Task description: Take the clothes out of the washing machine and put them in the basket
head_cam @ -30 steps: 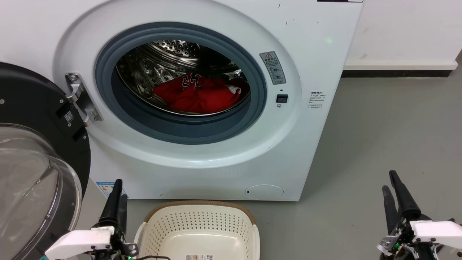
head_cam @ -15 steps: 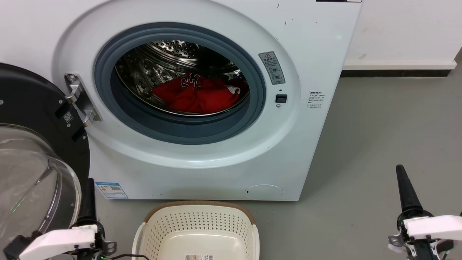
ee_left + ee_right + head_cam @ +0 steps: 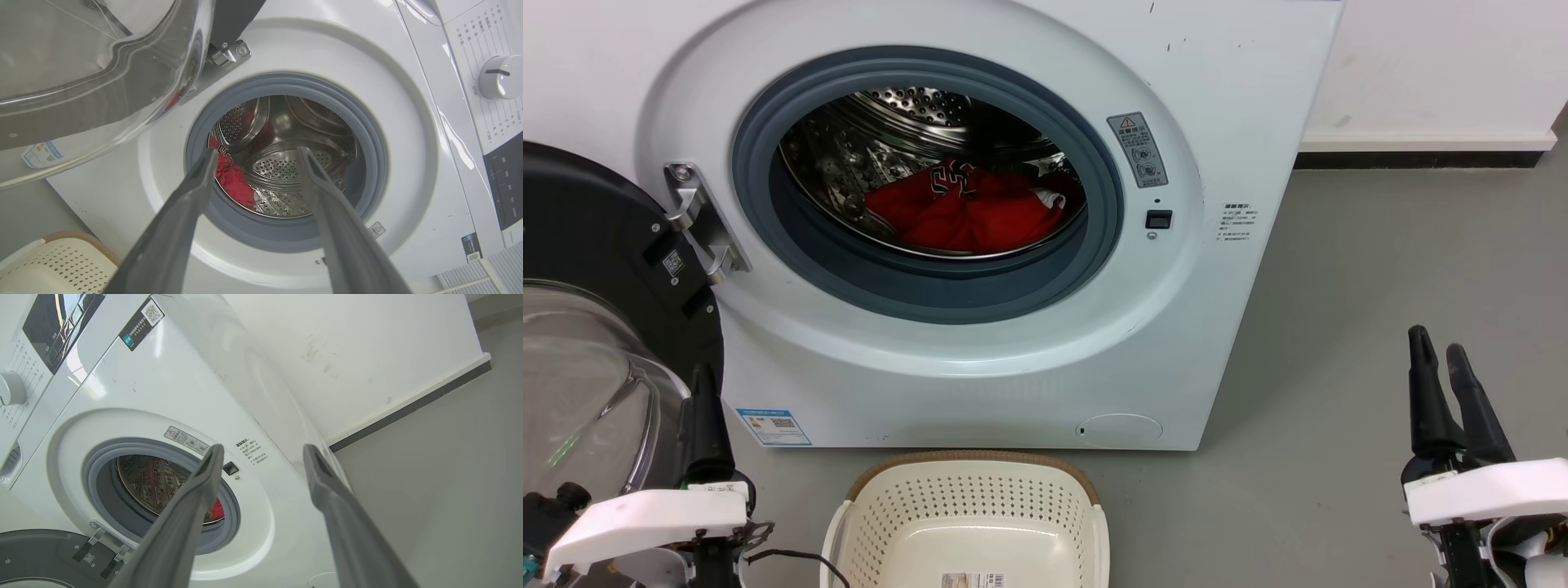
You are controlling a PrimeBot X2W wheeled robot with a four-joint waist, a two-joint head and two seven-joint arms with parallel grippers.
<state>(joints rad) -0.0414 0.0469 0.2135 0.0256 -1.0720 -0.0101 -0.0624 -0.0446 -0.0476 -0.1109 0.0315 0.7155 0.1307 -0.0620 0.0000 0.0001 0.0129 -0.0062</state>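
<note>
**Head view:** the clothes lie heaped in the drum of the washing machine, long axis left to right, far beyond both claws. The basket stands near, below the opening. The left claw is judged nearer the opening than the right claw.

**Left wrist view:** fingers apart, aimed into the drum.

**Right wrist view:** fingers apart, aimed just right of the opening.

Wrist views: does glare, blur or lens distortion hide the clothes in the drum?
Left wrist view: the fingers are soft-edged, the glass door carries reflections, yet the clothes read clearly. Right wrist view: glare streaks the washing machine, whose edges bow, and the clothes are a small red patch.
</note>
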